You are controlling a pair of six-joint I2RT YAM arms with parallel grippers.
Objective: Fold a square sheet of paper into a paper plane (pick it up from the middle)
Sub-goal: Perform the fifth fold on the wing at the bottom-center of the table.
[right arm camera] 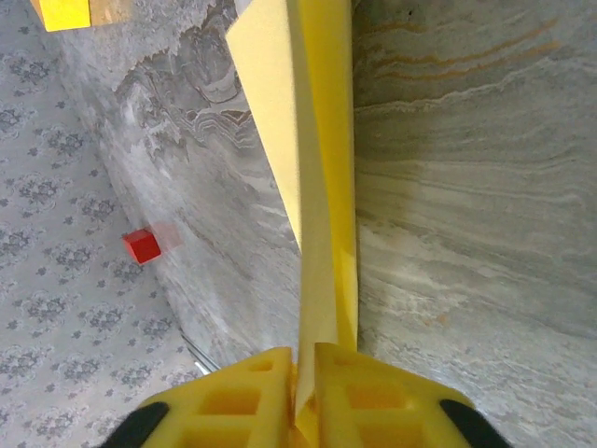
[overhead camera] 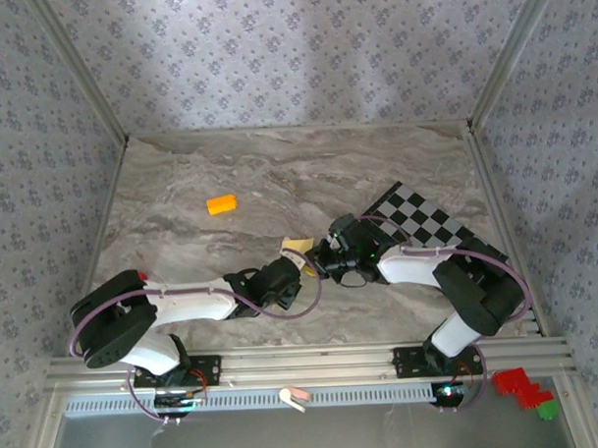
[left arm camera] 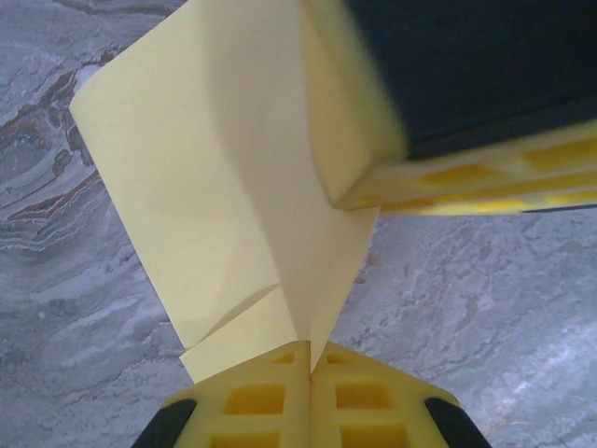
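A: Start with the worktop (overhead camera: 278, 176).
B: Grey veined marble, with patterned walls on three sides.

A: Largest thing lying on it?
B: The checkered board (overhead camera: 427, 220), black and white. It lies flat at the right side, set at an angle. The right arm reaches over its near corner.

A: The arms?
B: Both bend inward. Their tips meet near the middle of the worktop, toward the front edge.

A: Left pincer (left arm camera: 310, 362)?
B: Its yellow fingers are pressed together on the bottom edge of the sheet of paper (left arm camera: 215, 168), with no gap visible between them.

A: Right pincer (right arm camera: 300, 378)?
B: It is pinching the same sheet, and the paper runs edge-on up out of the narrow slit between its fingers. From the left wrist camera, one right finger (left arm camera: 466, 173) lies against the sheet's upper right part.

A: Where is the sheet?
B: It is held up off the marble between the two pincers, just left of the board's near corner. It is pale yellow and plain. One long crease rises from the left pinch, and a small flap is folded over at the lower left.

A: Smallest item?
B: The orange block (overhead camera: 221, 204), farther back and to the left — well apart from the pincers and lying on its own.
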